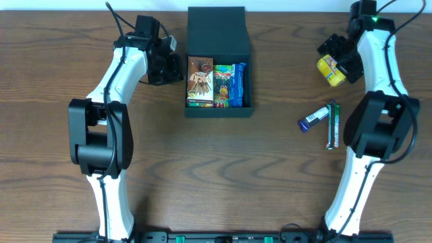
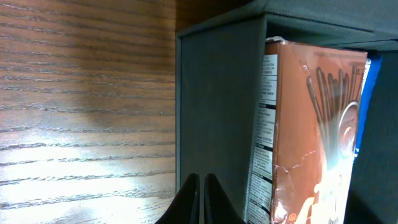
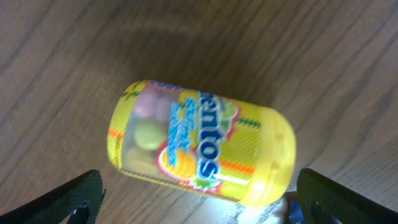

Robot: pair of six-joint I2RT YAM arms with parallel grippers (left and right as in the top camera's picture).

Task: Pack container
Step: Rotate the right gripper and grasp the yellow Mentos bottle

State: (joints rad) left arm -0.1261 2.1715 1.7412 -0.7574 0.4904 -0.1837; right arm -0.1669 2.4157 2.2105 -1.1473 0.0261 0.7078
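**Claws at work: left claw (image 2: 203, 190) shut beside the container (image 1: 219, 111), right claw (image 3: 199, 208) spread over sweets**

The left claw has its fingers pressed together with nothing between them. Just to its right stands the container's outer left wall; whether the tips touch it cannot be told. That spot likely serves to steady or nudge the box, since a shut claw can push but not pick.

Further right of that claw, a brown chocolate-stick box (image 1: 200, 79), a green packet (image 1: 222, 84) and a blue packet (image 1: 237, 84) lie side by side inside the open container. They lie flat, with their broad faces up. The lid flap lies open on the far side.

Well to the right, the right claw hangs with jaws spread wide. A yellow candy bottle (image 3: 199, 143) lies on its side between them, not yet gripped, and is seemingly the next thing to go in. Nearer the robot than this claw, a blue-capped tube (image 1: 314, 119) and a green stick pack (image 1: 331, 125) wait on the counter (image 1: 270, 175).
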